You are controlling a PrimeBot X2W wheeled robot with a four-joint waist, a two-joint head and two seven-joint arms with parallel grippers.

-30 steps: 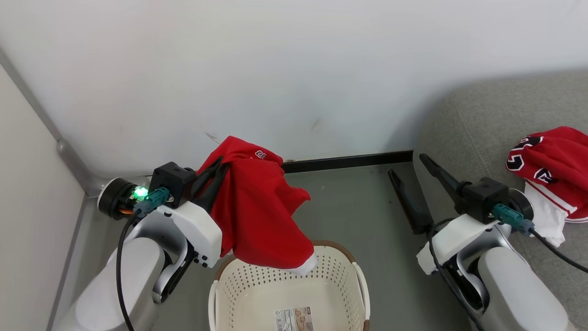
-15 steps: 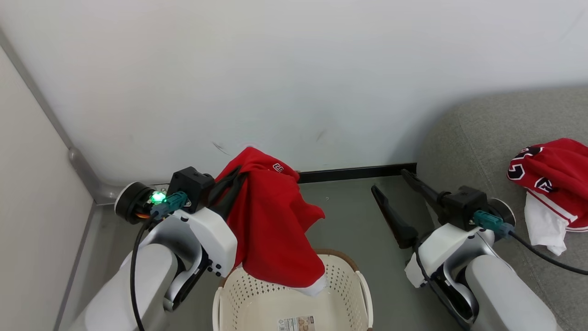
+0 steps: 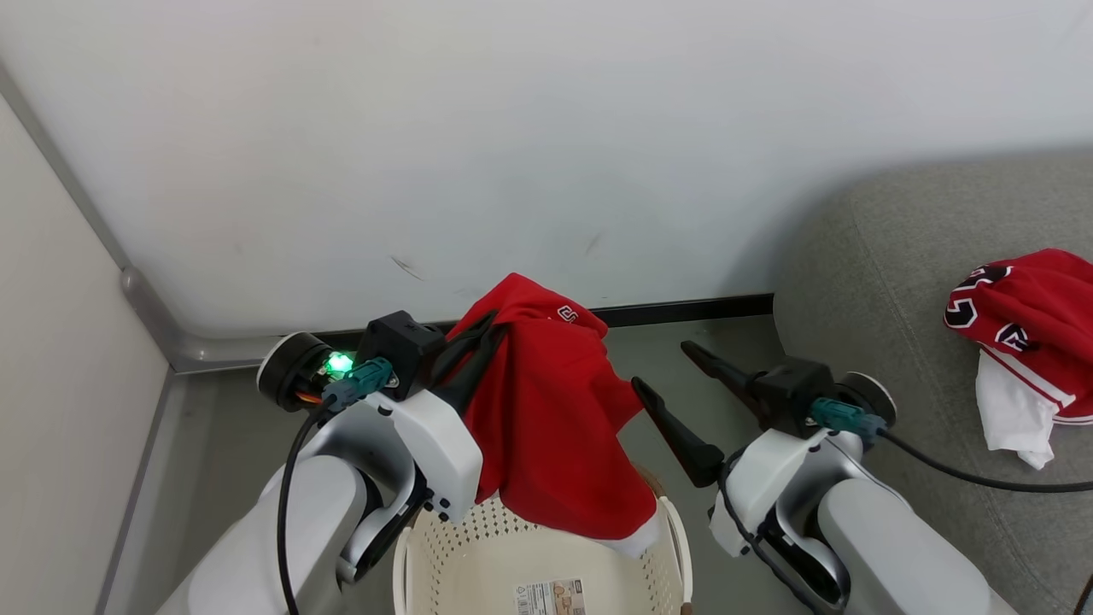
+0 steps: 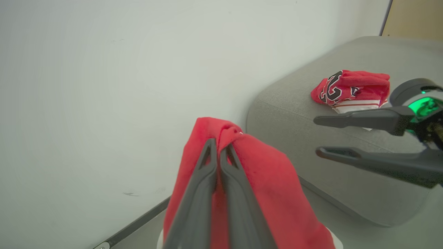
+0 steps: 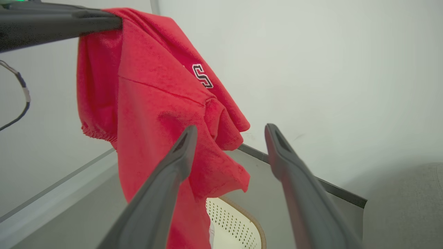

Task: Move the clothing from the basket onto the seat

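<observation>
The red garment (image 3: 555, 427), pinched at its top by the left gripper (image 4: 217, 147), was hung lengthwise down over the basket (image 3: 681, 555), with the right gripper (image 5: 231, 128) spread.

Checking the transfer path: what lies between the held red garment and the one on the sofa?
Head view: the open right claw, then bare sofa, between held garment and lying garment.

hanging garment (image 5: 155, 103): S, crumpled garment (image 4: 360, 83): 2
</observation>
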